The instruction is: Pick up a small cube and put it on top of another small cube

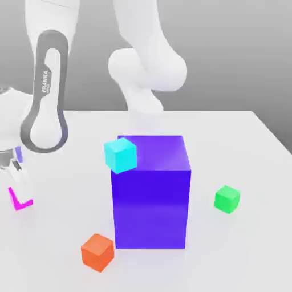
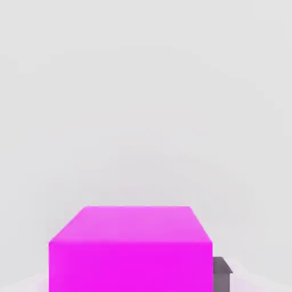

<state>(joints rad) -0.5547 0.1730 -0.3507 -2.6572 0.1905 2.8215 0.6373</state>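
**Four small cubes around one tall block**

Four small cubes share the white table (image 1: 251, 137) with the big blue-purple block (image 1: 151, 194). Far to the block's left in the exterior view, near the table's edge, the gripper (image 1: 16, 174) is clamped on the magenta cube (image 1: 20, 201): bright, flat-faced, square-edged. The green cube (image 1: 227, 199) sits just right of the block with bare table all round. A cyan cube (image 1: 120, 154) touches the block's upper left corner; an orange cube (image 1: 97, 251) lies near its lower left.

magenta cube (image 2: 130, 248) on table, green cube (image 1: 227, 198) apart
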